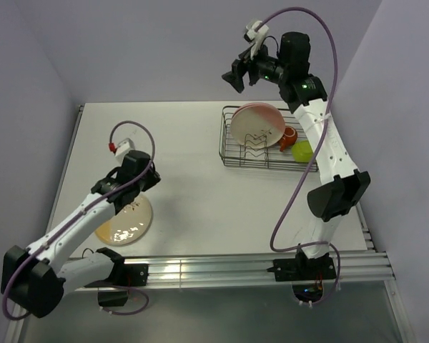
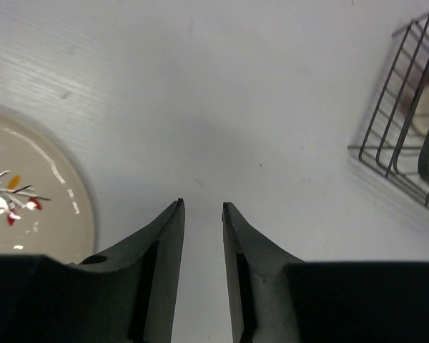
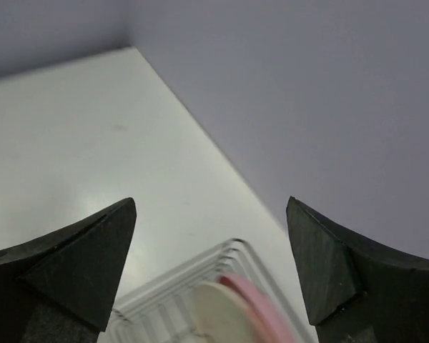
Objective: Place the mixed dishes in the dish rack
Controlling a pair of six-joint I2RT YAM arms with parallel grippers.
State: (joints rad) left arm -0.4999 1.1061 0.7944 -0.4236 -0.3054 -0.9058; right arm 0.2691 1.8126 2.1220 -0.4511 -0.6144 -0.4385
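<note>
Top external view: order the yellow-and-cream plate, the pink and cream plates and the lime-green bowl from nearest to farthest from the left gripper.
From the left gripper:
1. yellow-and-cream plate, on the table just beside it.
2. pink and cream plates, in the dish rack, left part.
3. lime-green bowl, at the rack's right end.

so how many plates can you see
3: a pink plate and a cream plate leaning in the rack, a yellow-and-cream plate flat on the table. Another may hide behind the racked ones.
</note>
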